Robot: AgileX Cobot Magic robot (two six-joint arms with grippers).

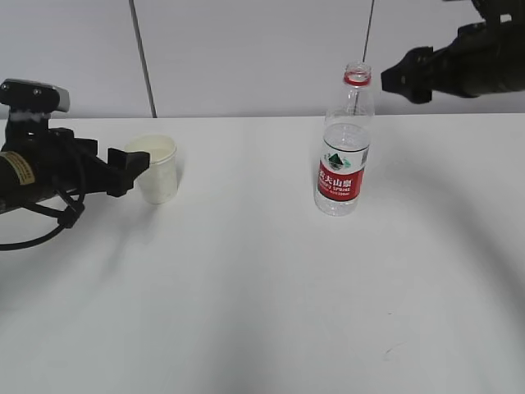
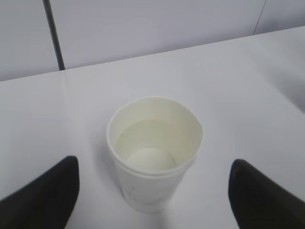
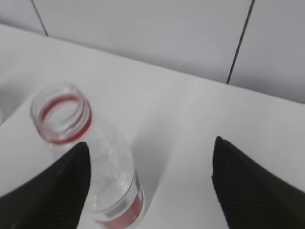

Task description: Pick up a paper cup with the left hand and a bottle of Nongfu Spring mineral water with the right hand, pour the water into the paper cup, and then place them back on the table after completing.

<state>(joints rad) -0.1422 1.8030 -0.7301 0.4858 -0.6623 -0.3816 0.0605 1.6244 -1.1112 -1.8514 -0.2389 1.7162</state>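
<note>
Left wrist view: the left hand (image 2: pixel 152 195) is spread wide, its two black fingers (image 2: pixel 45 193) standing on either side of the paper cup (image 2: pixel 153 152) without touching it; the gap on each side suggests an approach or a release posture, not a grasp. The cup stands upright on the table (image 2: pixel 248 90), and its inside shows a pale level that is probably the water (image 2: pixel 150 157), though the white wall makes this hard to confirm. Right wrist view: the right hand (image 3: pixel 150 186) is likewise spread, with one finger low at the left, close to the bottle (image 3: pixel 102 176), and the other well apart at the right; the bottle's open, red-ringed neck sits off the gripper's centre line, so the jaws are not yet aligned around it. Exterior view: the left hand (image 1: pixel 135 167) is low, at cup height, its tips just beside the paper cup (image 1: pixel 156 170), a level that suits a side grasp of the wall. The right hand (image 1: pixel 392 80) hangs high, near the uncapped neck of the bottle (image 1: pixel 343 148), apart from it. The bottle stands upright on the table (image 1: pixel 262 287), well apart from the cup, with clear liquid up to about the shoulder. Both vessels rest free on the tabletop, and neither gripper carries anything.
</note>
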